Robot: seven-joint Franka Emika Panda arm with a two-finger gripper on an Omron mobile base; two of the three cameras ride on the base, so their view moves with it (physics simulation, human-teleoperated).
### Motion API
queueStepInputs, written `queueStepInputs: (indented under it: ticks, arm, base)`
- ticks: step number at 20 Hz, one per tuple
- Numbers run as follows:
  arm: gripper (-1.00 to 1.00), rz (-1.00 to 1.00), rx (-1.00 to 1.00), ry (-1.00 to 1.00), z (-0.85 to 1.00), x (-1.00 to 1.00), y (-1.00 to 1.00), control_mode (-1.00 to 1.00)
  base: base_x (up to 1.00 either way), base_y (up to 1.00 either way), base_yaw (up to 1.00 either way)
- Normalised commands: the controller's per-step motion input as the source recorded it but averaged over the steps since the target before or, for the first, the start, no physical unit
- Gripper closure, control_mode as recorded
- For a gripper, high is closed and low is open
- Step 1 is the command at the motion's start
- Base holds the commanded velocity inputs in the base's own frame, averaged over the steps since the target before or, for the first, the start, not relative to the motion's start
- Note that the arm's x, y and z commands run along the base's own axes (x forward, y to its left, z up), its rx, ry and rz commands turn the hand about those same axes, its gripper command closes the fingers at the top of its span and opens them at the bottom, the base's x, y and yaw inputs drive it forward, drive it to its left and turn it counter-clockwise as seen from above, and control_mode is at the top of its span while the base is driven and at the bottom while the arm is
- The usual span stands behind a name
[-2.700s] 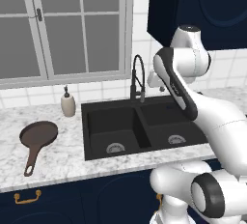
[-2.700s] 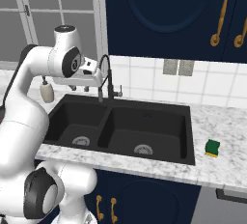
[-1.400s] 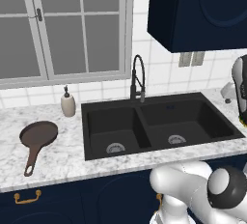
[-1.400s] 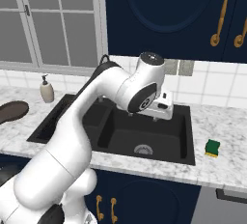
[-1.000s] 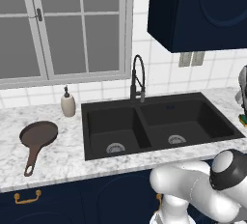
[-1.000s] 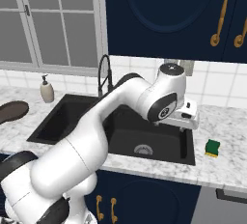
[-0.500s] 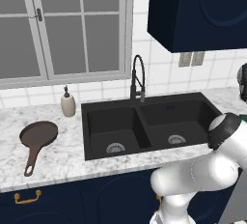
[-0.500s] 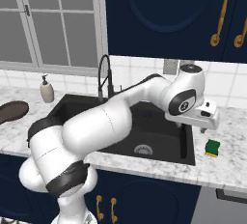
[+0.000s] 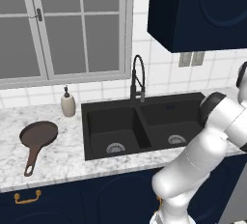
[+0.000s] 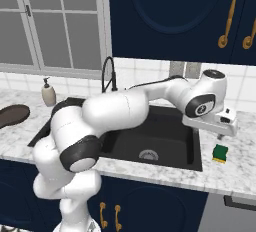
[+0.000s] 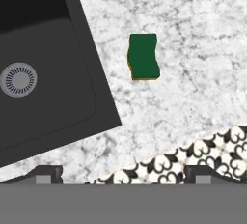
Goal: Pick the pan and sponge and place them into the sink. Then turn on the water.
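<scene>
The green-topped sponge [image 10: 220,152] lies on the marble counter to the right of the black sink [image 10: 196,162]. My gripper [image 10: 220,134] hangs open a short way above it, with nothing between its fingers. In the hand view the sponge [image 11: 144,56] sits above centre, ahead of the wide-apart dark fingertips [image 11: 48,172], with the sink's right basin [image 11: 103,121] and its silver drain to the left. The dark brown pan [image 9: 37,135] rests on the counter far left of the sink [image 9: 86,136], handle toward the front edge. No water runs from the black faucet [image 9: 138,76].
A soap dispenser [image 9: 68,104] stands behind the pan near the window. The counter's front edge runs close below the sponge, with patterned floor tile [image 11: 202,153] beyond it. Dark blue wall cabinets [image 10: 170,16] hang above.
The arm has swung rightward from above the sink's right basin to over the sponge. The gripper has stayed open; pan and sponge have not moved.
</scene>
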Motion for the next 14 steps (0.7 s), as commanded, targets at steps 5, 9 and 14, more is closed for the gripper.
queueStepInputs:
  ticks: [5, 9, 14]
  arm:
    - [-1.00, 0.00, 0.04, 0.00, -0.24, 0.37, -0.12, -1.00]
    - [-1.00, 0.00, 0.08, 0.00, -0.32, 0.09, -0.30, -1.00]
    - [-1.00, 0.02, 0.08, -0.03, -0.25, 0.14, -0.22, -1.00]
  base:
    - [0.00, 0.00, 0.00]
    - [0.00, 0.00, 0.00]
    - [0.00, 0.00, 0.00]
